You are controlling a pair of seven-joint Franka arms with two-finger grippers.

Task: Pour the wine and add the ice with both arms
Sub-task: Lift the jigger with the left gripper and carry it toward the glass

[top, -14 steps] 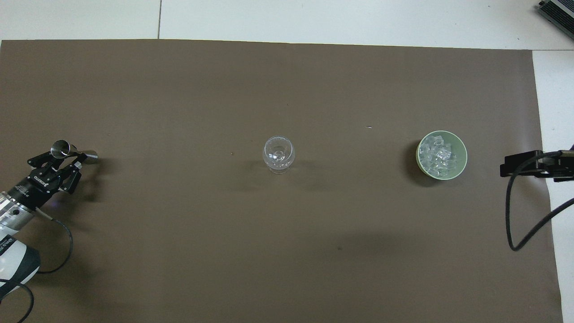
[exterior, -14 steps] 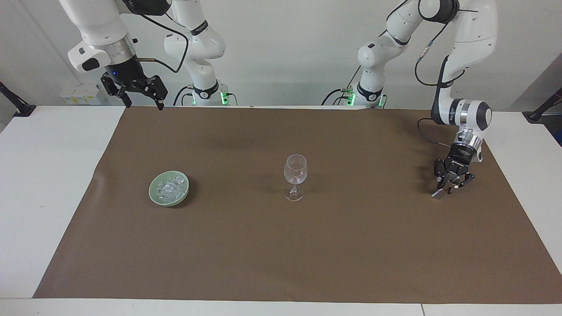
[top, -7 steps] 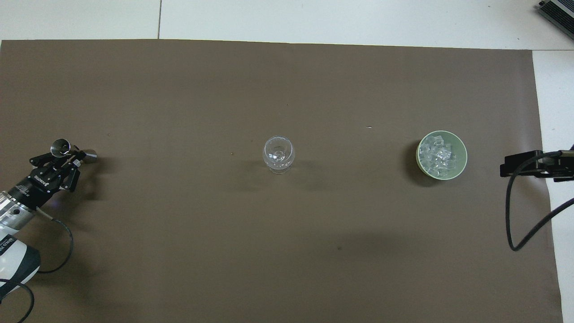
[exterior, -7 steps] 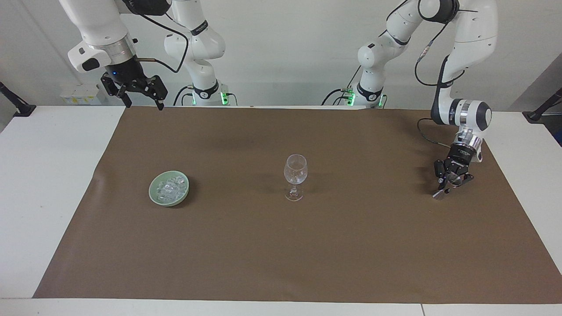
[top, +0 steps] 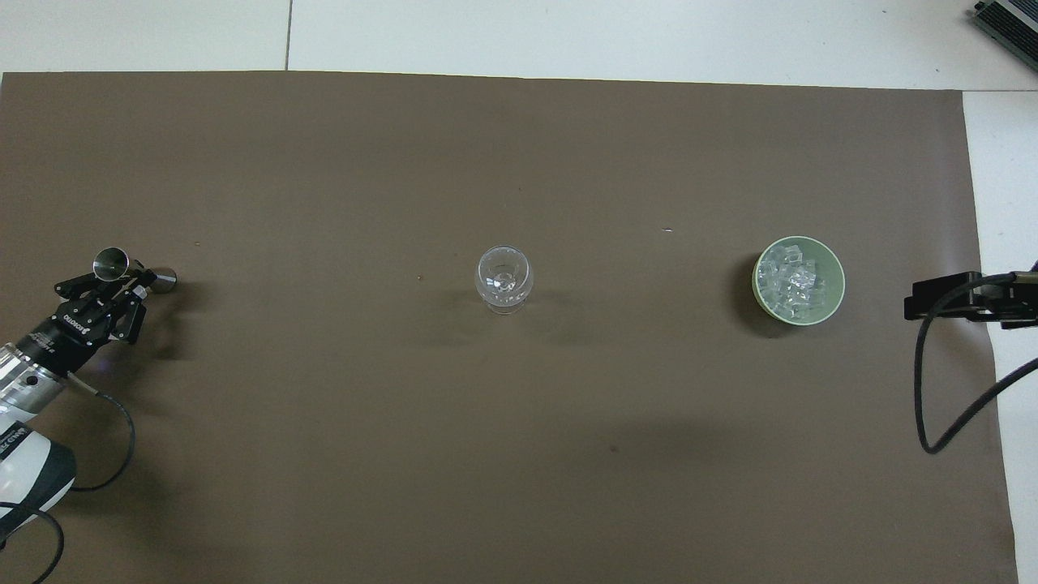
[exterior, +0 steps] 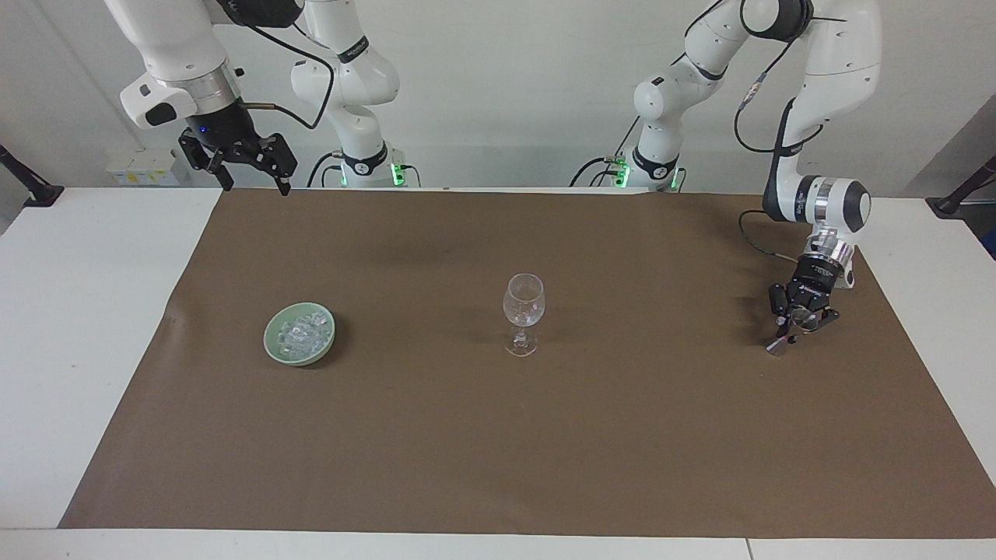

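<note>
A clear stemmed wine glass (exterior: pixel 523 311) (top: pixel 503 278) stands upright in the middle of the brown mat. Ice (exterior: pixel 302 333) (top: pixel 795 280) fills a pale green bowl (exterior: pixel 274 346) (top: pixel 838 284) toward the right arm's end. My left gripper (exterior: pixel 787 334) (top: pixel 130 280) is low over the mat at the left arm's end, shut on the waist of a small metal jigger (exterior: pixel 775 344) (top: pixel 110 261) that leans on the mat. My right gripper (exterior: pixel 255 185) (top: pixel 945 297) hangs open and empty, high over the mat's edge at the right arm's end. No wine is in view.
The brown mat (exterior: pixel 498 451) covers most of the white table (exterior: pixel 85 311). A black cable (top: pixel 932 389) loops down from the right arm. Dark clamps (exterior: pixel 31 187) sit at both ends of the table by the robots.
The left gripper's fingers have closed in on the jigger's waist. The right arm, the glass and the bowl have not moved.
</note>
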